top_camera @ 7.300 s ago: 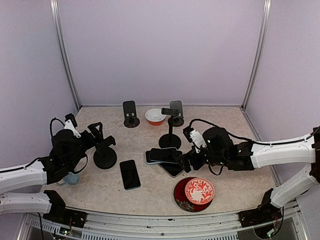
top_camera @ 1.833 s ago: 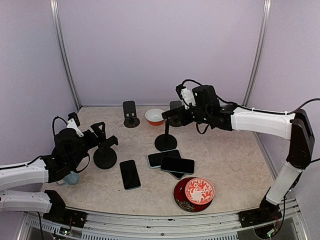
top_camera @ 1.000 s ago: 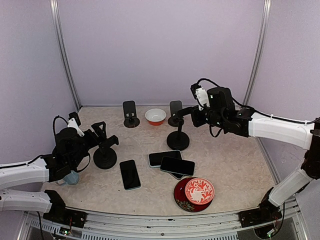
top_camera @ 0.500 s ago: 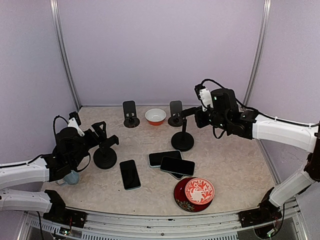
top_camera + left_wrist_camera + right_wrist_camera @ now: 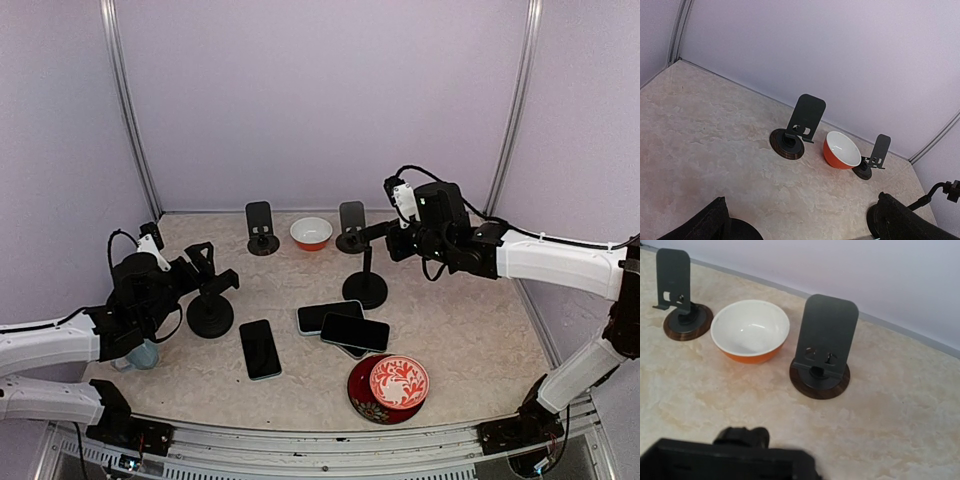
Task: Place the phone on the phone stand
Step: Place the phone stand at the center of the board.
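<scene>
Top external: right jaws clamp the pole stand (image 5: 365, 289), just far of 3 piled phones (image 5: 354, 331); left jaws gape wide by a second stand (image 5: 210, 317); bowl (image 5: 311, 233) farther back.

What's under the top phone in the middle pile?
Two more: a light-edged phone poking out to the left and a dark phone showing at the near edge. The top phone covers the rest of both.
</scene>
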Motion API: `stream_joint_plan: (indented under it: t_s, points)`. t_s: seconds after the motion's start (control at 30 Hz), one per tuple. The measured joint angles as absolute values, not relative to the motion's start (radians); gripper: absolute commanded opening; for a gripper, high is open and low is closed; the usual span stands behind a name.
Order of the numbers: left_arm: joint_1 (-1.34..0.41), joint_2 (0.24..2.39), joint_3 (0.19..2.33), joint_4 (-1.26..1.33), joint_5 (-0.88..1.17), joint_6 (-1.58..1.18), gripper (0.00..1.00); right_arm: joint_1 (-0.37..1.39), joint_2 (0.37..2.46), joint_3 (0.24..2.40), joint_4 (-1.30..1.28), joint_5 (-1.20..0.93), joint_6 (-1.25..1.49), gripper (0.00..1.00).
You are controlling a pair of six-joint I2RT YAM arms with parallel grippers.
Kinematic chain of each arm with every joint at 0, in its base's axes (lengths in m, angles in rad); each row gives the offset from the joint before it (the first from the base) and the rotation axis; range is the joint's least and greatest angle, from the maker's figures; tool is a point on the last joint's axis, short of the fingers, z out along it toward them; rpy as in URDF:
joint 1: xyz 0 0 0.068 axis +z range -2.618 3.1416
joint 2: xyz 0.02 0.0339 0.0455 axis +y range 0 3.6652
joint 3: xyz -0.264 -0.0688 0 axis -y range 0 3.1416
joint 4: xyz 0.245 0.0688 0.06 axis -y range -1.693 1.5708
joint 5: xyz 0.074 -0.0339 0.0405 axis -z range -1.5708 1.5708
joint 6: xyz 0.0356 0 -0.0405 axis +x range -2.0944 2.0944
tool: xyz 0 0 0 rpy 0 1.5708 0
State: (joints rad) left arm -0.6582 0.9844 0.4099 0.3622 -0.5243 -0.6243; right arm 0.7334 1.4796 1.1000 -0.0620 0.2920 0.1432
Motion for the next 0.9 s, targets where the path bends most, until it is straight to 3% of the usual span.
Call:
stream_joint_plan:
  t_s: [0.9]
  points:
    - [-0.658, 1.013, 0.427, 0.363, -0.524, -0.625, 0.99, 0.724, 1.494, 1.100, -0.039, 0.272, 0.149, 0.00]
